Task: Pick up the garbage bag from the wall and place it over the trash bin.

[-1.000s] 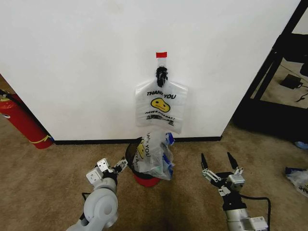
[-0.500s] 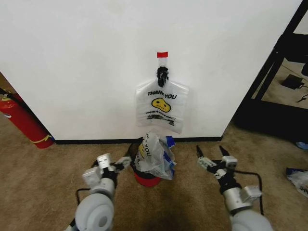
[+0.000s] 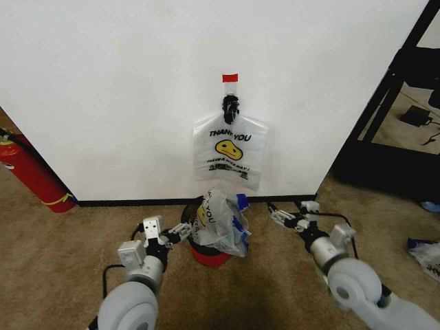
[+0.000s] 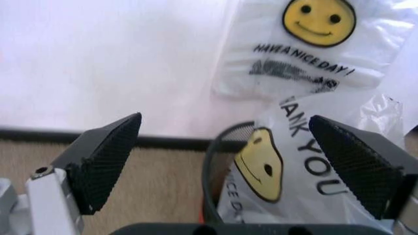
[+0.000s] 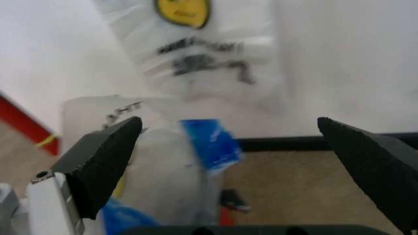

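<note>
Head view: I see my left gripper (image 3: 174, 234) and right gripper (image 3: 285, 214) reaching low, fingers wide, flanking the translucent white smiley-printed garbage bag (image 3: 221, 223) in the black wire-mesh trash bin (image 3: 189, 230).

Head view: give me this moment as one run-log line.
garbage bag: crumpled in trash bin, not spread over rim | left gripper: open, beside bin | right gripper: open, near bag | second bag: on wall hook
</note>
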Robot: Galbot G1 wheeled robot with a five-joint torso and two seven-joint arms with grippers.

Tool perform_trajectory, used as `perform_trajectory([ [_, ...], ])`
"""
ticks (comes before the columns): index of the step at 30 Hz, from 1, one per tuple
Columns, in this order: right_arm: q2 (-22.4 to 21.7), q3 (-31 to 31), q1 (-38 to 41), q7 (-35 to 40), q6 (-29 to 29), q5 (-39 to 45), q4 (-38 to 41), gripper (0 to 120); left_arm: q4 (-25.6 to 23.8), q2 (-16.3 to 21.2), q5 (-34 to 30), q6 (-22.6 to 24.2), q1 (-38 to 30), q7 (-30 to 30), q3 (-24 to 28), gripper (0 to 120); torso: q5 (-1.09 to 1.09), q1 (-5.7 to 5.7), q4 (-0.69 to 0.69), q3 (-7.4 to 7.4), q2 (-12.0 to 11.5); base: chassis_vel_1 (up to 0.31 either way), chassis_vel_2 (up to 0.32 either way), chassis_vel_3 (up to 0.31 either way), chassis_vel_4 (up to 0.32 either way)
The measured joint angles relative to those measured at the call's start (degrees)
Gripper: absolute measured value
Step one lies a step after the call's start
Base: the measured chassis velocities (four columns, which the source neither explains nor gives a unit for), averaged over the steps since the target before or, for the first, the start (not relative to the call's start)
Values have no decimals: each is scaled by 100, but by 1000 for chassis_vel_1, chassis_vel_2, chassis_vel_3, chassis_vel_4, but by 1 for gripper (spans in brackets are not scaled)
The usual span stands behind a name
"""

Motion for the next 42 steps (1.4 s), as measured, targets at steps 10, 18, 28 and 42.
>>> perform_trajectory([
  [10, 234, -638, 846, 12, -859, 785, -328, 100, 132, -234, 403, -189, 204, 211, 70, 100, -1, -1, 0, -1, 0, 0, 0, 0, 0],
  [18, 711, -840, 1149, 202, -957, 864, -841, 100, 177, -307, 437, -199, 188, 213, 164, 100, -1, -1, 0, 0, 0, 0, 0, 0, 0],
  [28, 1089, -946, 1210, 689, -1182, 817, -1049, 100, 311, -334, 449, -202, 54, 214, 354, 100, -2, -1, -1, 0, 1, 0, 0, 0, 0],
  [42, 1496, -1179, 1477, 1514, -1422, 835, -1307, 69, 462, -372, 379, -251, -55, 176, 510, 100, -1, -1, -1, 0, 1, 0, 0, 0, 0],
])
